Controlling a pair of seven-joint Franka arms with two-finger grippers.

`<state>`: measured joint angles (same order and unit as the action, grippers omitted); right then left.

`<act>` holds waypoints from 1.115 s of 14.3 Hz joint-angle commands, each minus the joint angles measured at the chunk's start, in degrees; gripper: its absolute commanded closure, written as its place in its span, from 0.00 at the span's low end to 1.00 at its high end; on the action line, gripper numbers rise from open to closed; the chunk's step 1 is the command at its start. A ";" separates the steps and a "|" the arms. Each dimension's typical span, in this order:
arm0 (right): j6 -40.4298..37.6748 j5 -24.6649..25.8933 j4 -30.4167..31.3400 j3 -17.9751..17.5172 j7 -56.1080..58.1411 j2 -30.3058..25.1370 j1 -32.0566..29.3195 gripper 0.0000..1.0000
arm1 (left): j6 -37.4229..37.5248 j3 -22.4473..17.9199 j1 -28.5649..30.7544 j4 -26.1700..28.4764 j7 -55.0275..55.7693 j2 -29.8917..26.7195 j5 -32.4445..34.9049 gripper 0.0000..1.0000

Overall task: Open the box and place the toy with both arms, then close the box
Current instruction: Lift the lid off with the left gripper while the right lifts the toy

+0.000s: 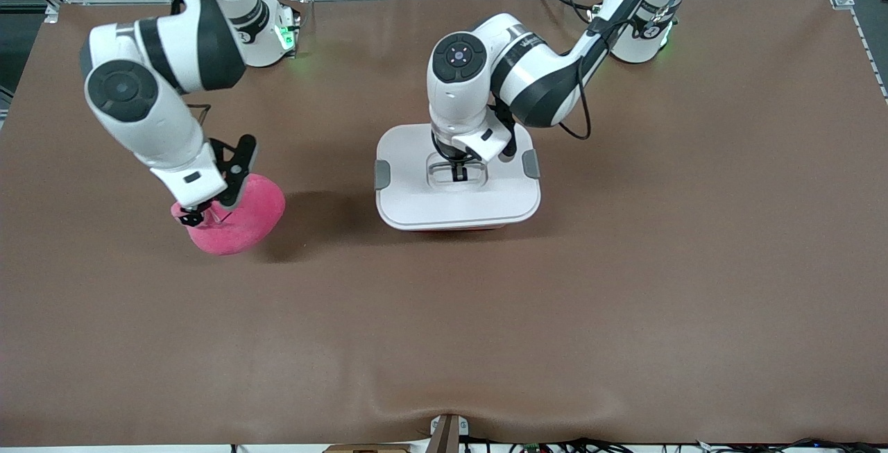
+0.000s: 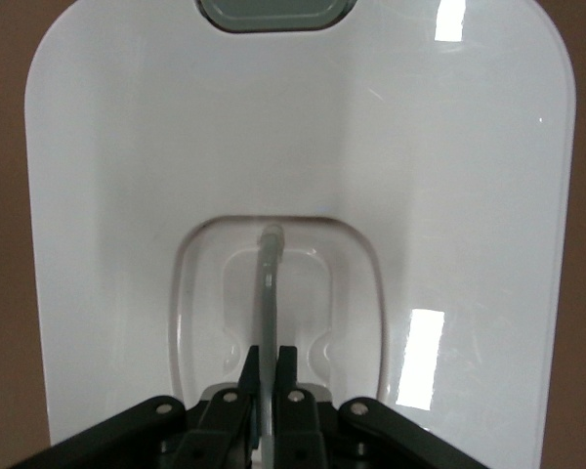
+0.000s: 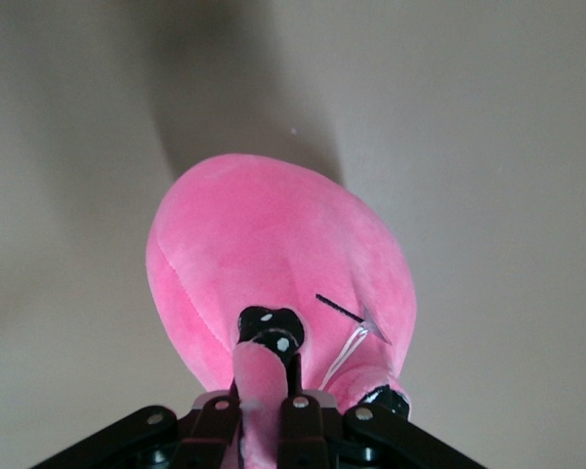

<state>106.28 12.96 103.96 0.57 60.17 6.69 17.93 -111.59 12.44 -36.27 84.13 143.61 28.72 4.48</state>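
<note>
The box [image 1: 458, 203] stands mid-table with its white lid on. Only a sliver of the pink tub [image 1: 461, 229] shows under the lid's near edge. Grey clips [image 1: 382, 174] sit at both ends. My left gripper [image 1: 457, 173] is down in the lid's recess, shut on the thin grey handle [image 2: 270, 278], as the left wrist view [image 2: 269, 369] shows. The pink plush toy [image 1: 243, 220] is toward the right arm's end of the table. My right gripper [image 1: 207, 209] is shut on a fold of plush beside a black-and-white eye [image 3: 271, 327], as the right wrist view [image 3: 273, 381] shows.
The brown table mat [image 1: 624, 286] spreads wide around both things. The robot bases [image 1: 267, 30] stand along the table's edge farthest from the front camera. A small bracket [image 1: 447, 432] sits at the nearest edge.
</note>
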 commanded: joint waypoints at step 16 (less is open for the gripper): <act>-8.63 17.62 -7.98 0.66 2.39 -0.54 22.41 1.00 | 5.86 0.57 11.39 9.73 -12.19 -12.10 1.14 1.00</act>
<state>98.27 29.30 96.59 1.07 58.66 6.48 40.76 -105.73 12.37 -27.02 89.19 134.07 21.26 4.75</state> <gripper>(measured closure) 0.877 0.930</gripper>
